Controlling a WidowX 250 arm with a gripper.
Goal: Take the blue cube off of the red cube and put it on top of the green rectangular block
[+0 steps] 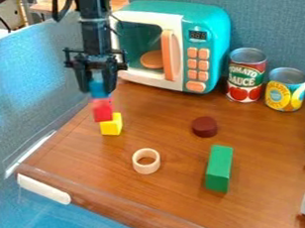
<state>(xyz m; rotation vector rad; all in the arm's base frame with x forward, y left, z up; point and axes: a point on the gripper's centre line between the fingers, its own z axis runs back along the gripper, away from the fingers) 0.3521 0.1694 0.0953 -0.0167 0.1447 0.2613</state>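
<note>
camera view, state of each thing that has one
gripper, at the blue cube
red cube, under the blue cube
yellow cube, on the table
green block, lying on a long side
ring, lying flat
dark disc, lying flat
tomato can, upright
yellow-labelled can, upright
microwave door, shut

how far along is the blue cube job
Only the approach and grasp look done: the pincer is at the blue cube, holding it. That cube sits right above the red cube. Left: taking it off and placing it on the green rectangular block, whose top is bare.
</note>
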